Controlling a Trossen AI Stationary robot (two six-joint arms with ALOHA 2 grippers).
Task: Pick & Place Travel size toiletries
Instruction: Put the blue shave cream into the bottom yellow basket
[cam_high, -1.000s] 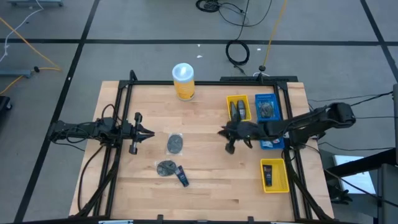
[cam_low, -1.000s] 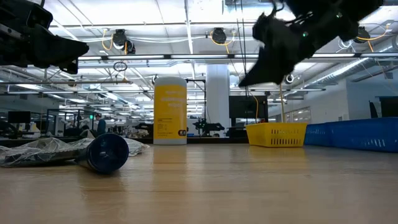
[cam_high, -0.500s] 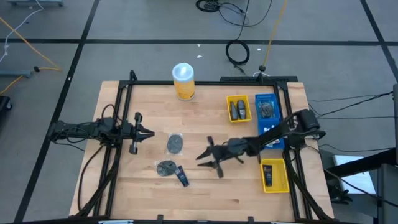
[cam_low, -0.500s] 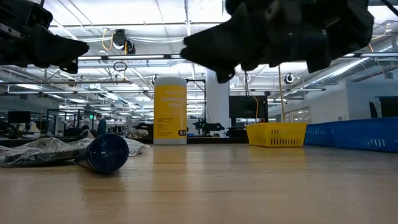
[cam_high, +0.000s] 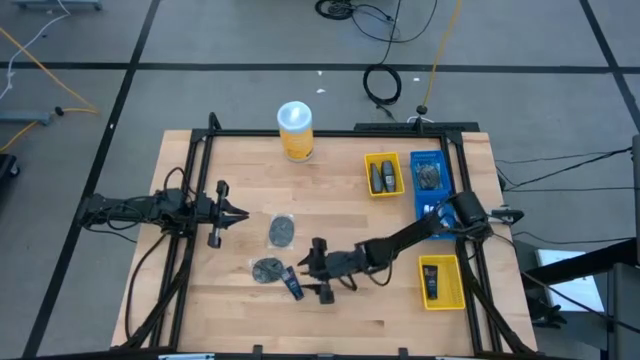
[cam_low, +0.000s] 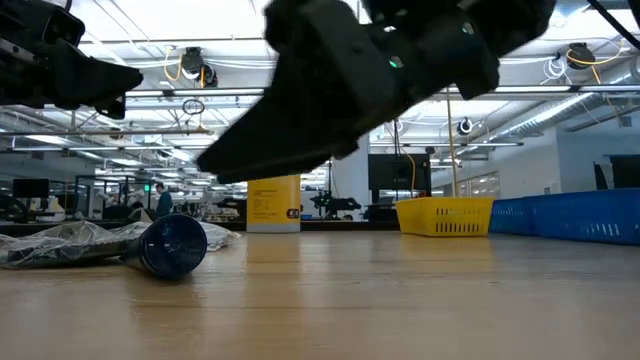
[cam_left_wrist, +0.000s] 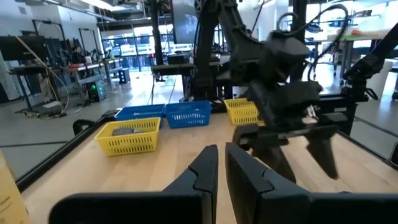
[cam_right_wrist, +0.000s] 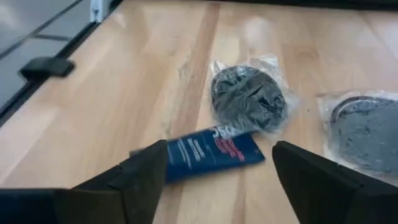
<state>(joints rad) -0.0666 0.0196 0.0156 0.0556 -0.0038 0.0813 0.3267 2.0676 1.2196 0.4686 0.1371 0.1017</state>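
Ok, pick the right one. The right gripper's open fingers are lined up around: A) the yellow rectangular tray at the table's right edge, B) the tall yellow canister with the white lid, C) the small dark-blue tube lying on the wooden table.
C: in the right wrist view the open right gripper frames the small dark-blue tube; the high view shows it beside that tube.

Open-plan robotics lab: wooden tabletop in black frame on grey floor, loose cables, exposed ceiling ducts and strip lights, further workstations behind.
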